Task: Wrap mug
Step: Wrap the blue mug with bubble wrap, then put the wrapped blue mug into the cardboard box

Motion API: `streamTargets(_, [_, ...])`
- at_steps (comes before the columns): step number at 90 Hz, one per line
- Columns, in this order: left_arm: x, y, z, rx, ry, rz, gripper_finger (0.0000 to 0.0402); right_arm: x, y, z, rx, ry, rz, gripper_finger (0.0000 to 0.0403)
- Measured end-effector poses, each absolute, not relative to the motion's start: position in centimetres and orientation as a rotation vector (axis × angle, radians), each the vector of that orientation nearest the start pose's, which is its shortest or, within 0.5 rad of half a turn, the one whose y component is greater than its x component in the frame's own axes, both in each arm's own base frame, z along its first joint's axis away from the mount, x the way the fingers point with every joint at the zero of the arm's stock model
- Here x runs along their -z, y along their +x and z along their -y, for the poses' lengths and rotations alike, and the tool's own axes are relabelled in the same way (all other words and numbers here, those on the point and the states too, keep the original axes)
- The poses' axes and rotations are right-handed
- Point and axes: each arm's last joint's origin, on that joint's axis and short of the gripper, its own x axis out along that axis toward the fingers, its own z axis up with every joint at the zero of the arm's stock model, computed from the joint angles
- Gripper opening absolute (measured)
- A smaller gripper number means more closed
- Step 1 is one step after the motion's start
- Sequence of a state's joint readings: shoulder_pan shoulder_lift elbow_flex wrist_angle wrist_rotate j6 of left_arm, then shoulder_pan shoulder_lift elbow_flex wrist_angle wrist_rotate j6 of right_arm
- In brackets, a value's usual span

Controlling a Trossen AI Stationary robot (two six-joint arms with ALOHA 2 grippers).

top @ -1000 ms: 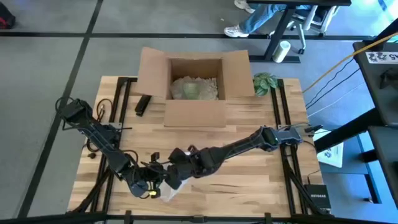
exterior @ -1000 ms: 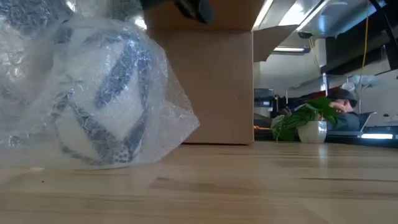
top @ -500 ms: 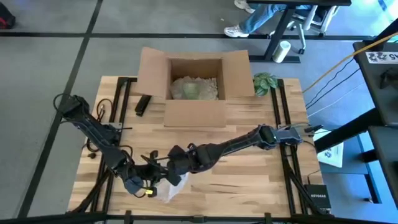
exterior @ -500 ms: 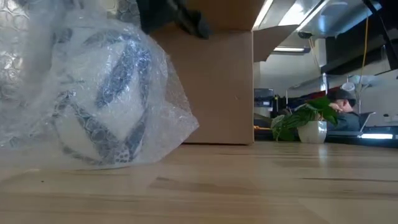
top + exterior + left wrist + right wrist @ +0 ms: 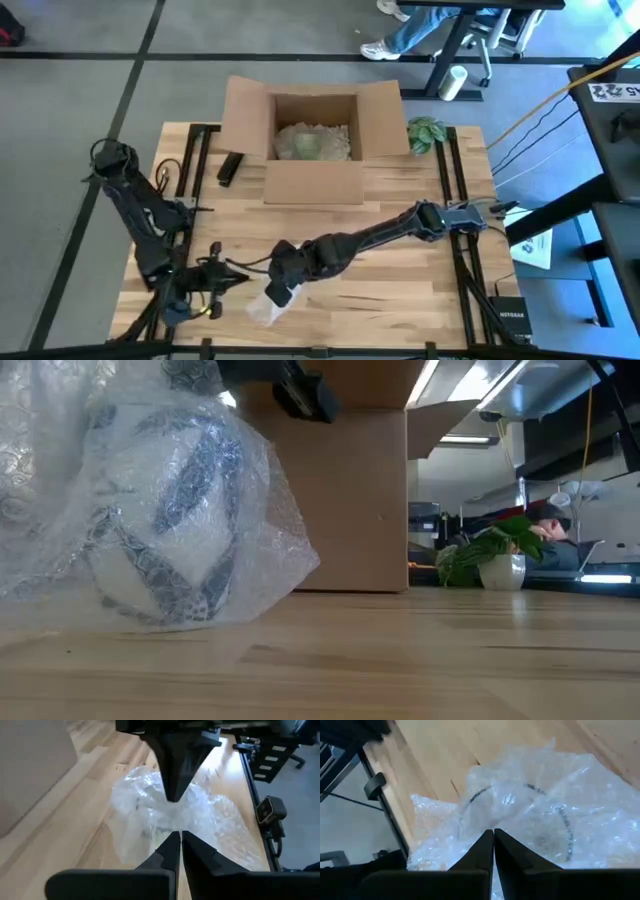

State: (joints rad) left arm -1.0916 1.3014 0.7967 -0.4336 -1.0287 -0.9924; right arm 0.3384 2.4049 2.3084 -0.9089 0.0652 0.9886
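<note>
The mug (image 5: 160, 530), white with dark blue markings, lies loosely wrapped in clear bubble wrap (image 5: 266, 306) on the wooden table near its front edge. In the left wrist view the wrap (image 5: 150, 815) spreads out around the bundle. My right gripper (image 5: 281, 290) stands over the bundle with its fingers shut, pointing down at the top of the wrap. My left gripper (image 5: 232, 280) is shut and lies level just to the left of the bundle. In its own view its tips (image 5: 178, 836) end at the wrap's edge; whether they touch it I cannot tell. My right gripper comes from above, slanting in from the table's right. Its shut fingertips (image 5: 172, 796) meet the crumpled top of the bubble wrap (image 5: 172, 809) over the mug. Whether a layer is caught between them I cannot tell. The bundle rests on the table.
An open cardboard box (image 5: 310, 135) with packing inside stands at the far middle and fills the background in the low view (image 5: 350, 490). Beside it are a small potted plant (image 5: 425, 132) on the right and a black object (image 5: 230, 167) on the left. Bare wood lies right of the bundle.
My left gripper has drawn back from the bundle toward the table's left edge, its arm folding back. My right gripper has shifted slightly toward the near left over the bundle. The wrapped mug stays in place on the table.
</note>
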Motion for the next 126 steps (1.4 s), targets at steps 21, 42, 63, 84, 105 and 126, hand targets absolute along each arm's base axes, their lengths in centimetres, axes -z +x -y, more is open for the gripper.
streamTargets(21, [-22.3,12.5,20.2,-0.191,-0.172,-0.407,0.0000,-19.3,50.3,-16.1,0.215,0.758,-1.141,0.0000])
streamTargets(42, [-21.9,12.3,20.0,-0.210,-0.180,-0.418,0.0000,-18.8,50.8,-16.5,0.181,0.738,-1.124,0.0000])
streamTargets(63, [-21.9,12.3,20.0,-0.210,-0.182,-0.418,0.0000,-21.7,50.0,-16.3,0.209,0.682,-1.062,0.0000])
streamTargets(84, [-21.9,12.3,20.0,-0.209,-0.184,-0.418,0.0000,-23.7,49.0,-16.9,0.187,0.679,-1.060,0.0000])
streamTargets(105, [-21.9,12.3,20.0,-0.208,-0.185,-0.420,0.0000,-26.8,47.7,-17.3,0.157,0.633,-1.011,0.0000])
streamTargets(126, [-21.8,12.3,20.0,-0.207,-0.176,-0.428,0.0000,-30.8,46.2,-16.8,0.133,0.430,-0.875,0.0001])
